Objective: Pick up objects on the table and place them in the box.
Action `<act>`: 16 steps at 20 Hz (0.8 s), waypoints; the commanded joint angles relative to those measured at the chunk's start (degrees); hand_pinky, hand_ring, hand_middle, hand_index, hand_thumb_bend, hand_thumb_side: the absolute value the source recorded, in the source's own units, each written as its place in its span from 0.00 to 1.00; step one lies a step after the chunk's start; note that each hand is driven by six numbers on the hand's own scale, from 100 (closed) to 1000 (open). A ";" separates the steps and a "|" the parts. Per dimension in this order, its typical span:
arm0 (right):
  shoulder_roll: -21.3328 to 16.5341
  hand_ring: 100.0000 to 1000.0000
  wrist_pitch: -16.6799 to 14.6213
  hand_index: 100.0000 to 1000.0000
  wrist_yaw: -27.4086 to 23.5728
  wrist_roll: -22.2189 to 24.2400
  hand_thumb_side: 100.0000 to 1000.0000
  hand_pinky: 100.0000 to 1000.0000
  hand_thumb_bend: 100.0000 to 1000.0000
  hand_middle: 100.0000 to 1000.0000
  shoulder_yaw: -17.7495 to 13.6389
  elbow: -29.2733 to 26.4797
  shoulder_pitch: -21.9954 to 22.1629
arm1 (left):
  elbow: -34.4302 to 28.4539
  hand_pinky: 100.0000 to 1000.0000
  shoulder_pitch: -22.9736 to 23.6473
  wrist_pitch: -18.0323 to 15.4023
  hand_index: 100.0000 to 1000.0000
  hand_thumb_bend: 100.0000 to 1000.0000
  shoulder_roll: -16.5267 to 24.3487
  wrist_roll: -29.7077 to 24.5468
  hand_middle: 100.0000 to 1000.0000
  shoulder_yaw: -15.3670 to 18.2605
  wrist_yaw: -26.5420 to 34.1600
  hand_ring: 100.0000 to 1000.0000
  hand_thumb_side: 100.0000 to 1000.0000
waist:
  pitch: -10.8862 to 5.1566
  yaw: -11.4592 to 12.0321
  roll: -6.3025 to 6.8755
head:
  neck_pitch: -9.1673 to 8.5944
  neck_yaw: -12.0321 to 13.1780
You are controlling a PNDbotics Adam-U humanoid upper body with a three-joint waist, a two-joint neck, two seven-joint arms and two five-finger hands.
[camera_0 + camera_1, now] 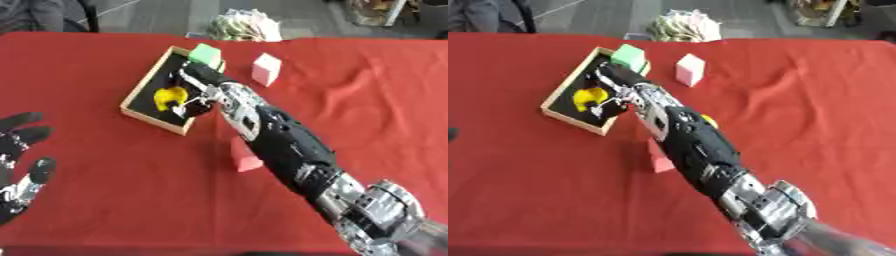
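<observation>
We seem to be in a lab or office: a table under a red cloth (105, 190), grey floor (166, 15) beyond, clutter (682, 26) at the far edge.

Red tablecloth (105, 190) covers the whole table, creased and rumpled over toward the right. Beyond the cloth's far edge, roughly centre: a crumpled pale bundle (245, 26) sitting on grey floor (157, 15). Past the cloth's far-right corner there's a cluttered light-coloured item (820, 11), contents unclear. Dark shape past the far-left corner, unidentifiable.
</observation>
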 commanded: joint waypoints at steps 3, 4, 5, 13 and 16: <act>-0.03 0.71 0.35 0.85 3.42 -2.40 0.17 0.67 0.45 0.76 -0.66 -0.11 -1.45 | -1.14 0.80 -0.84 0.13 0.79 0.58 0.20 -0.17 0.73 0.03 0.02 0.70 0.39 | -1.31 -0.02 0.84 | 0.24 0.00; -0.06 0.72 0.42 0.86 3.71 -2.52 0.19 0.67 0.46 0.76 -0.69 -0.16 -1.47 | -1.13 0.80 -0.84 0.15 0.79 0.58 0.21 -0.24 0.73 0.02 -0.05 0.70 0.39 | -1.32 -0.05 0.84 | 0.24 0.01; -0.10 0.75 0.47 0.90 3.93 -2.56 0.24 0.69 0.49 0.79 -0.71 -0.28 -1.50 | -1.11 0.80 -0.85 0.17 0.79 0.58 0.20 -0.30 0.73 0.01 -0.10 0.70 0.39 | -1.32 -0.08 0.84 | 0.24 0.02; -0.81 0.85 1.43 0.96 3.39 -5.64 0.36 0.78 0.67 0.89 -0.86 -3.69 -1.50 | -1.01 0.80 -0.75 0.19 0.79 0.58 0.18 -0.56 0.73 0.01 -0.35 0.70 0.39 | -1.38 -0.38 0.99 | 0.24 0.13; -1.30 0.85 2.09 0.95 0.63 -6.50 0.35 0.78 0.66 0.89 -0.83 -5.44 -1.08 | -1.00 0.80 -0.64 0.16 0.80 0.58 0.22 -0.50 0.73 0.16 -0.45 0.70 0.39 | -1.46 -0.84 1.00 | 0.24 0.37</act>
